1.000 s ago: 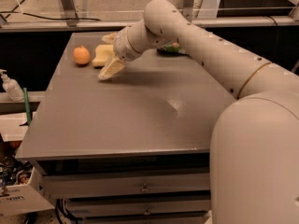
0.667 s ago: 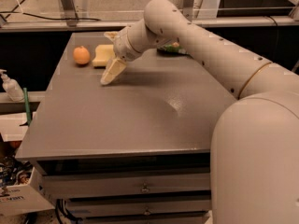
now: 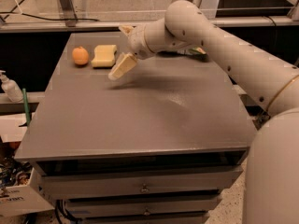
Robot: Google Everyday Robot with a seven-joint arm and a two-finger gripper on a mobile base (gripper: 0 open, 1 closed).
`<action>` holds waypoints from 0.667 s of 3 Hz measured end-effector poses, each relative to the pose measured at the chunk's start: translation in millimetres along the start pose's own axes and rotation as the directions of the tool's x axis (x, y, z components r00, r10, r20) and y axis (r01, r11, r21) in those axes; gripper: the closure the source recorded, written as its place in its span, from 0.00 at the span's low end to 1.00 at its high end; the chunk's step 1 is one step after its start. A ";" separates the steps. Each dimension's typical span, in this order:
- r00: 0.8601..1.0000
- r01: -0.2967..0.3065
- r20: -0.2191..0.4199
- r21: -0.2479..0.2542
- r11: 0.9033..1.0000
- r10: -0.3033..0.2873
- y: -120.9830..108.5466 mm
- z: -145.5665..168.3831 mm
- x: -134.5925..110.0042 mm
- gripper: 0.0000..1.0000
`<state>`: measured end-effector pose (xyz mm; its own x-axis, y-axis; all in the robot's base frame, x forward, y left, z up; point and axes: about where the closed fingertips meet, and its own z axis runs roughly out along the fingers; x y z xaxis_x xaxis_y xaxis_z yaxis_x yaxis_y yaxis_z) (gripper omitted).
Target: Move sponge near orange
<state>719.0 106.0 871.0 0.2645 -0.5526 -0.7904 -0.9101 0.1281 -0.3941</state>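
Sponge [image 3: 104, 56] lying flat on the table [image 3: 140, 120], just beside the orange [image 3: 80, 56], on the orange's gripper-facing side; a narrow gap seems to separate them. The gripper [image 3: 120, 50] hovers beyond the sponge from the orange, fingers spread wide and holding nothing. Judged from this layout, placement is complete; only moving the arm clear appears to remain.
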 end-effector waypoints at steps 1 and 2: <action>0.998 -0.066 0.009 0.096 0.993 0.065 -4.5 -53.7 8.5 0.00; 0.991 -0.125 -0.019 0.187 0.974 0.131 -1.2 -113.3 25.7 0.00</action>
<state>690.7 -1.6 904.3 0.1367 -0.5468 -0.8260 -0.8603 0.3479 -0.3727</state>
